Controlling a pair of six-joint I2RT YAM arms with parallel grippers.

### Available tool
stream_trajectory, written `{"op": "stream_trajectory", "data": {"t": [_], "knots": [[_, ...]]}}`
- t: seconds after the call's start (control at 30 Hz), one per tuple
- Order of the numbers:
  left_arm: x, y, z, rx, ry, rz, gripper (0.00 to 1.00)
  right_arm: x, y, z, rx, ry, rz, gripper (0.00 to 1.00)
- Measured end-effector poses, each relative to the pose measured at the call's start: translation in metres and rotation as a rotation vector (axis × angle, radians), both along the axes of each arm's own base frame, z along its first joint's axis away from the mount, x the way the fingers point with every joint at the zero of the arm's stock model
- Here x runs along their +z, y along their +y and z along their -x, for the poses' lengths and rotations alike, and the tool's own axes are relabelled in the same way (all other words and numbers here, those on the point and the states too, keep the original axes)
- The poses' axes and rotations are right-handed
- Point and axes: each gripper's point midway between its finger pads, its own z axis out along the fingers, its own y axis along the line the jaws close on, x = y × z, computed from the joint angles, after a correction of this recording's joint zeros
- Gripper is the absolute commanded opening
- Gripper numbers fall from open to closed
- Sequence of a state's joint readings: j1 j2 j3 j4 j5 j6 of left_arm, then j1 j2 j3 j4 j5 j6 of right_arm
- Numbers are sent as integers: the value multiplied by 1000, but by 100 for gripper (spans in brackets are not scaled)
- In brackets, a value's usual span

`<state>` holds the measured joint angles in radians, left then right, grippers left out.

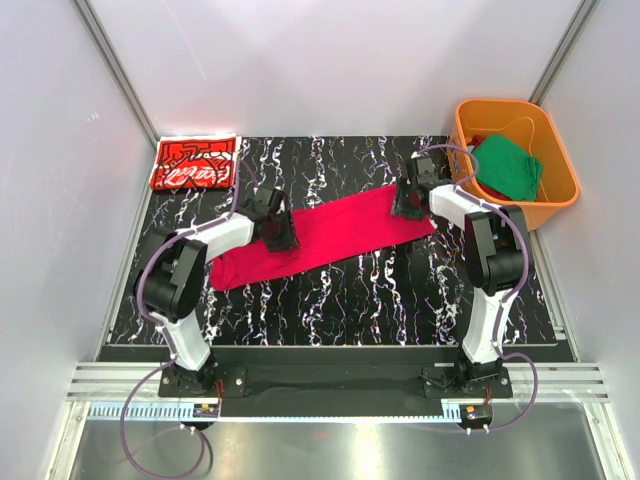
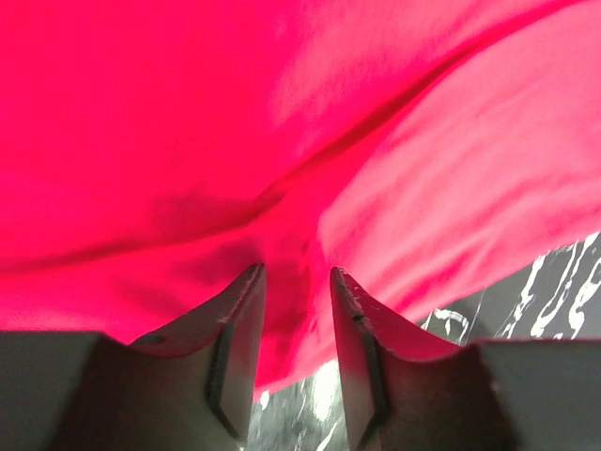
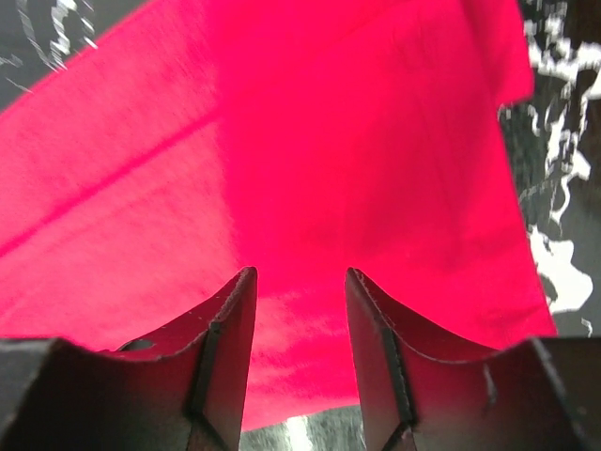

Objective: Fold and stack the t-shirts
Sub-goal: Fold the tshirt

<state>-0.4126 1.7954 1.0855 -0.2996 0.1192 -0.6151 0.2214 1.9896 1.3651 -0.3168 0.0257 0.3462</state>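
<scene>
The plain crimson t-shirt (image 1: 340, 232) lies as a long folded band running diagonally across the black marbled table (image 1: 380, 290). My left gripper (image 1: 280, 238) is over its left part. In the left wrist view the jaws (image 2: 296, 272) stand slightly apart over creased crimson cloth (image 2: 282, 113), with nothing pinched. My right gripper (image 1: 408, 203) is over the band's right end. Its jaws (image 3: 300, 272) are open above flat cloth (image 3: 329, 141). The red t-shirt with white print (image 1: 195, 163) lies folded at the back left. The green t-shirt (image 1: 508, 165) sits inside the orange tub (image 1: 470, 130).
The orange tub stands at the back right, on the table's corner, close to the right arm. White walls with metal rails close in the back and both sides. Both arm bases are mounted on the rail at the near edge.
</scene>
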Motion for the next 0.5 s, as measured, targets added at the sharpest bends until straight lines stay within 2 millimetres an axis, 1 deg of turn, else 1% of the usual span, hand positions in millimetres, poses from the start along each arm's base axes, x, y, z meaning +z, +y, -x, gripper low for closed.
{"op": "stream_trajectory", "data": {"t": [0.07,0.1,0.13,0.2,0.37,0.43,0.5], "knots": [[7,5,4,-1,-5,-21,49,-4,-1,6,-4,25,7,51],[13,7,6,0,-12,-29,55,-6,-2,8,-9,35,9,51],[20,10,7,0,-24,-37,57,-8,-3,10,-13,43,11,52],[34,15,8,8,-49,-45,59,-15,-4,17,-23,64,11,52],[69,28,10,39,-129,-49,59,-16,-4,18,-53,50,-6,54],[73,38,14,63,-138,-51,59,-16,-4,19,-63,43,-14,54],[67,53,23,106,-116,-57,58,-15,-5,21,-69,37,-20,55]]}}
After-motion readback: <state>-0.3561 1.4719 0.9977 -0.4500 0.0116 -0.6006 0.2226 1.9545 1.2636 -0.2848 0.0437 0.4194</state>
